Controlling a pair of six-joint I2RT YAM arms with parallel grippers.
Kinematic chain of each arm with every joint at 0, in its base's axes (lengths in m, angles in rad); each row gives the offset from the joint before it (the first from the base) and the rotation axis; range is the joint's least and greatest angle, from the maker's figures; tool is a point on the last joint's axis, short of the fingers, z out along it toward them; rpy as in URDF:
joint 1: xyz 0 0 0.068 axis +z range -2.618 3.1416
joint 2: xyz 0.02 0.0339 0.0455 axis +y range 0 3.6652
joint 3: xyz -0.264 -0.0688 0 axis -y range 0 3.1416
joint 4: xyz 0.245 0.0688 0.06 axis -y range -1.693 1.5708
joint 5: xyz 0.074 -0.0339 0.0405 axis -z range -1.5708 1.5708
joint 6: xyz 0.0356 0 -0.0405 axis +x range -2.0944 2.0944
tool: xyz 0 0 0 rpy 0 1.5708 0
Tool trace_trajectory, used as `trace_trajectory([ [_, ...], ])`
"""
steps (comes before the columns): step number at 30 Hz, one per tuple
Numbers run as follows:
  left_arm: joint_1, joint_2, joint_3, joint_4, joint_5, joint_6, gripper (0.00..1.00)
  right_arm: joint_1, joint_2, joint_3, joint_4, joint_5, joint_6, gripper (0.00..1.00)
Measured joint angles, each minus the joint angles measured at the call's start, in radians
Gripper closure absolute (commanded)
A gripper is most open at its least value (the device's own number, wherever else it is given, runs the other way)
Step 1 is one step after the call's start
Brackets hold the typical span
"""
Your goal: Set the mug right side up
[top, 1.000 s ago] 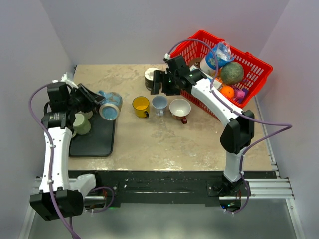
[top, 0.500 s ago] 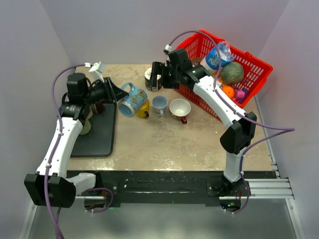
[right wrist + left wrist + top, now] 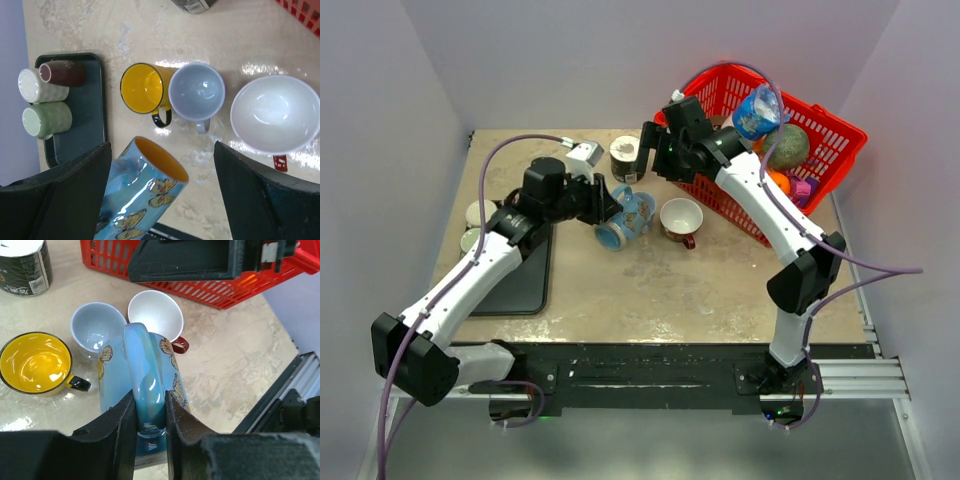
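Left gripper (image 3: 603, 208), pinching the mug (image 3: 625, 220) by its handle, has carried it off the tray (image 3: 515, 285) to mid-table, tilted, not yet upright.

Left arm (image 3: 470, 275): stretched forward and inward; left gripper (image 3: 150, 407) clamped on mug (image 3: 111, 382) handle. Right arm (image 3: 770, 205): reaching far forward; right gripper (image 3: 162, 147) jaws wide apart, facing down.

Light is bright and even, falling from above, and shadows on the table (image 3: 150, 30) are soft and faint. Glare streaks its glossy surface beside the yellow mug (image 3: 142, 87). In the wrist views, the left fingers (image 3: 122, 440) and right fingers (image 3: 265, 200) loom dark and slightly blurred.
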Motion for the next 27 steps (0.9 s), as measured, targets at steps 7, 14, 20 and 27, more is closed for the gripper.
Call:
trace_trajectory([
  [7, -0.142, 0.000, -0.014, 0.022, -0.164, 0.076, 1.00, 0.009, -0.090, -0.060, -0.060, -0.010, 0.113, 0.18],
  [14, -0.257, 0.010, -0.022, 0.045, -0.273, 0.141, 1.00, 0.022, -0.108, -0.167, -0.083, -0.056, 0.216, 0.23],
  [20, -0.351, 0.034, -0.027, 0.059, -0.391, 0.190, 1.00, 0.025, -0.108, -0.218, -0.111, -0.086, 0.277, 0.30],
  [27, -0.476, 0.072, -0.027, 0.062, -0.565, 0.253, 1.00, 0.026, -0.108, -0.217, -0.152, -0.114, 0.294, 0.34],
])
